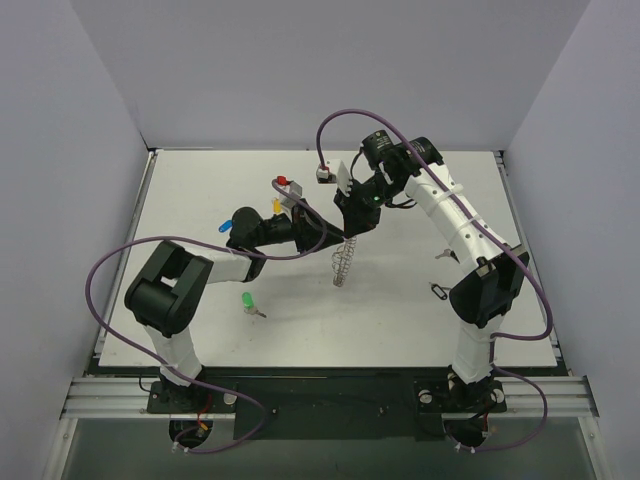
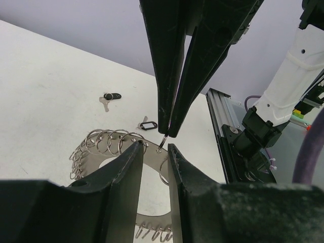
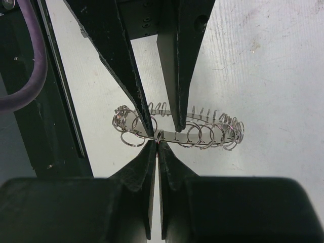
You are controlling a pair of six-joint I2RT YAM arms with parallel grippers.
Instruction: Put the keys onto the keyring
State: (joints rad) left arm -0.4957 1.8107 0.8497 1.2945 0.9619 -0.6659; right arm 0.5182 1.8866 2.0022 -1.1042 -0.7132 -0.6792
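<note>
readable text: none | labels: none | numbers, signs: none

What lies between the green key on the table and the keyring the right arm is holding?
Nothing visible: only bare table separates the green key from the keyring. Both grippers are at the keyring: the left gripper is part open around the keyring's plate, and the right gripper pinches one small ring.

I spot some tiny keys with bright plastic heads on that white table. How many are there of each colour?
Yellow key: 1
Blue key: 1
Green key: 1
Total: 3
</note>
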